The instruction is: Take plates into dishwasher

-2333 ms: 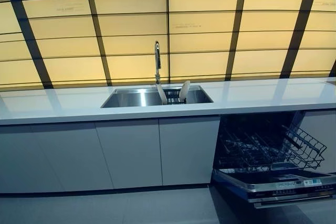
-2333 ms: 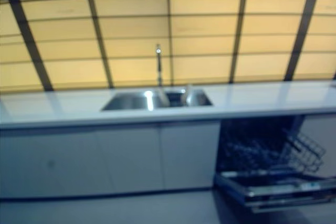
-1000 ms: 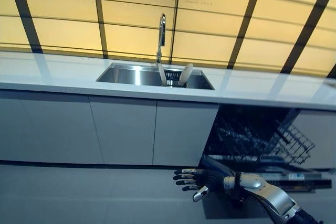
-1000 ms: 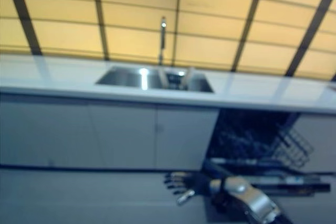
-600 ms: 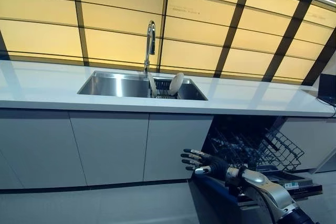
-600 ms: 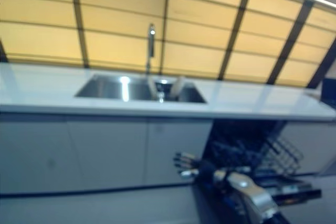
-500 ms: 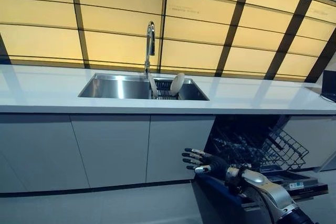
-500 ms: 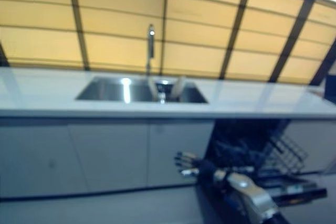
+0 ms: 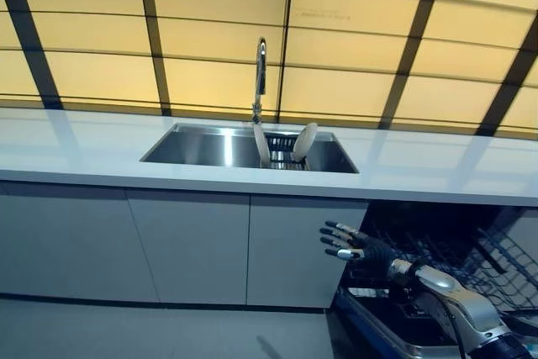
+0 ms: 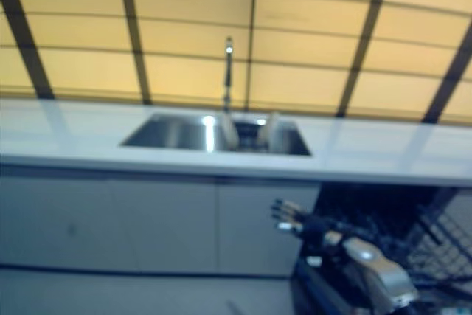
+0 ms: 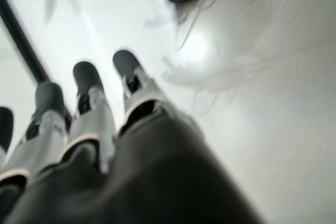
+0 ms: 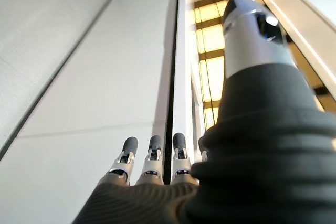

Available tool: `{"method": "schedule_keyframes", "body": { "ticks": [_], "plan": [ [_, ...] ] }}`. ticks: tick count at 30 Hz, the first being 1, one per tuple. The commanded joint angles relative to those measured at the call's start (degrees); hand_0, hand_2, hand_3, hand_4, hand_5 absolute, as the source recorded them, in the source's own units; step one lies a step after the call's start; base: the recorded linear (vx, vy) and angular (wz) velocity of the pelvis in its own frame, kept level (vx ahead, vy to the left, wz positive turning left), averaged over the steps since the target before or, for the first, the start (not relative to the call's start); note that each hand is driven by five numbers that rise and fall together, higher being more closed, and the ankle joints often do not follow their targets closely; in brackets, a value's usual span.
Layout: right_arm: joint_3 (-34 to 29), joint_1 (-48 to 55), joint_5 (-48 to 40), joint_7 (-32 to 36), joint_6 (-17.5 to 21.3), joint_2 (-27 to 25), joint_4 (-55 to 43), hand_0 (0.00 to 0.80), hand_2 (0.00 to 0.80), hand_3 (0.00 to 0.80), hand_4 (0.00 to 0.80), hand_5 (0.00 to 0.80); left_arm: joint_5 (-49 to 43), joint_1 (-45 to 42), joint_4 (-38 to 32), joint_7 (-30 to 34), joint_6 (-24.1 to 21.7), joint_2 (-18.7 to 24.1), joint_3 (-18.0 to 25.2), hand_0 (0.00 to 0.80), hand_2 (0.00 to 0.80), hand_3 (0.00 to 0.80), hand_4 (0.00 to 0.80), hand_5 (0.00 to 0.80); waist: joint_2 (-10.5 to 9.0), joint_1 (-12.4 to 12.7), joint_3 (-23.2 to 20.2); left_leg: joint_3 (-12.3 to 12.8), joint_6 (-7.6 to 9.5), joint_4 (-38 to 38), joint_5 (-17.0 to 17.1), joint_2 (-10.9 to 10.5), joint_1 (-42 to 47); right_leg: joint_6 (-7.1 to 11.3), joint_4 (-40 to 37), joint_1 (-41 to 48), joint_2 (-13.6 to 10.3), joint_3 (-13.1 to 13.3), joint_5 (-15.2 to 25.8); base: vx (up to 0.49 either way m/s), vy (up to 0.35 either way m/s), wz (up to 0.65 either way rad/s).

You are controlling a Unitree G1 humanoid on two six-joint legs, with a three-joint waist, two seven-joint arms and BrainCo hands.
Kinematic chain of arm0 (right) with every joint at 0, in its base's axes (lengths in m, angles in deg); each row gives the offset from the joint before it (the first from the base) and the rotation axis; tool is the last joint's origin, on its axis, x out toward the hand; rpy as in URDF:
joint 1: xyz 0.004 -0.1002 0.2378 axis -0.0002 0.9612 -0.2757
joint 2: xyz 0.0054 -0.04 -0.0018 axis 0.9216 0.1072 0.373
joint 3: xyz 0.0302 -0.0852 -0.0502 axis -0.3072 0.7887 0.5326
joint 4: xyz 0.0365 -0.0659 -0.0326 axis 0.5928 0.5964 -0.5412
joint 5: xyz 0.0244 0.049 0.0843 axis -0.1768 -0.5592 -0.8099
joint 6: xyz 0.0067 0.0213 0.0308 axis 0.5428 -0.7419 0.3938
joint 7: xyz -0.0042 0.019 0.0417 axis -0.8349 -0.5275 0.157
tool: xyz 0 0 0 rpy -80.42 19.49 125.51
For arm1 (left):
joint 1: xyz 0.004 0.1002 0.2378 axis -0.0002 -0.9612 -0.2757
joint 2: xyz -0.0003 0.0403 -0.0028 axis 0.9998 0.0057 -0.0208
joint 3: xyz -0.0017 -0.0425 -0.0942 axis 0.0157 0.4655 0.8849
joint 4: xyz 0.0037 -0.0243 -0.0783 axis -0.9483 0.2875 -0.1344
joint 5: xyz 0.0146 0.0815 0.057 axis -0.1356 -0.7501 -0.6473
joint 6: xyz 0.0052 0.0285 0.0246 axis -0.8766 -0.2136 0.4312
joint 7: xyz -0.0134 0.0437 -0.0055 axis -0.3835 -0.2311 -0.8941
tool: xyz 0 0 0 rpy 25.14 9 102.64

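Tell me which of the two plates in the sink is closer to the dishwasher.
The right plate, leaning on its edge in the sink. It is on the open dishwasher's side; the other plate stands under the tap.

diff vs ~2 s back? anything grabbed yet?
Nothing grabbed. The right robot hand, absent at first, has risen into the eye views with open fingers, now level with the cabinet fronts beside the open dishwasher. The camera shifted too. The plates stay standing in the sink. The left robot hand shows only in its wrist view.
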Motion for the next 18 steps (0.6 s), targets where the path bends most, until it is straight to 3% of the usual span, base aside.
{"method": "schedule_keyframes", "body": {
  "ticks": [1, 10, 14, 16, 17, 18],
  "plan": [
    [-4.1, -1.6, -2.7, -4.0, 4.8, -0.4, -2.8, 0.000, 0.000, 0.000, 0.000, 0.000, -0.9, 4.3, -0.3, 2.0, -3.4, 0.6, 0.3, 0.000, 0.000, 0.000, 0.000, 0.000, -0.78, -1.4, 1.9, 2.4, 2.87, 2.3, -5.4, -0.4, 3.7, 3.83, 0.2, -2.4, -2.3, 0.7, 3.8, 0.205, 0.027, -0.27],
    [-7.3, 2.2, -2.1, -8.6, 4.9, 0.8, -1.5, 0.000, 0.000, 0.000, 0.000, 0.000, -3.1, 1.6, 0.8, 1.4, -5.6, 0.7, 0.8, 0.000, 0.000, 0.000, 0.000, 0.000, -0.69, -1.6, 3.1, 2.9, 3.15, -0.2, -4.2, -0.1, 3.1, 4.71, 2.1, -4.0, -2.8, 0.0, 2.8, 0.164, -0.024, -0.04],
    [-8.7, 2.7, -1.4, -10.4, 5.2, 0.7, 0.8, 0.000, 0.000, 0.000, 0.000, 0.000, -1.3, 1.5, 0.6, 0.5, -6.4, 0.3, 1.4, 0.000, 0.000, 0.000, 0.000, 0.000, -0.75, -2.0, 2.5, 3.5, 2.76, 1.7, -5.8, 0.6, 3.9, 3.90, 3.0, -3.8, -2.8, -0.8, 1.5, 0.131, -0.075, 0.02],
    [-10.0, 3.0, -0.1, -11.8, 5.6, 0.6, 3.1, 0.000, 0.000, 0.000, 0.000, 0.000, 1.5, 1.3, 0.1, -0.8, -5.5, -0.2, 3.3, 0.000, 0.000, 0.000, 0.000, 0.000, -0.70, -2.2, 1.4, 4.1, 1.80, 5.1, -7.4, 1.9, 5.5, 2.24, 3.2, -2.6, -2.4, -2.4, 0.2, 0.188, -0.085, 0.05],
    [-10.3, 2.6, 0.5, -11.6, 5.4, 0.6, 3.9, 0.000, 0.000, 0.000, 0.000, 0.000, 2.2, 1.3, -0.1, -1.5, -5.4, -0.5, 4.1, 0.000, 0.000, 0.000, 0.000, 0.000, -0.43, -2.4, 0.8, 4.7, 0.75, 9.9, -4.0, 3.4, 5.4, 0.91, 3.3, -1.9, -1.5, -2.7, -0.8, 0.223, -0.128, 0.05],
    [-10.0, 2.4, 1.8, -11.6, 6.1, 0.6, 5.3, 0.000, 0.000, 0.000, 0.000, 0.000, 2.4, 1.2, -0.1, -1.1, -6.2, -0.7, 5.5, 0.000, 0.000, 0.000, 0.000, 0.000, -1.21, -2.3, 0.6, 6.1, -0.49, 25.4, 3.9, 4.1, 0.2, -0.94, 2.6, 0.7, -0.9, -2.4, -1.9, 0.226, -0.167, 0.08]
  ]
}}
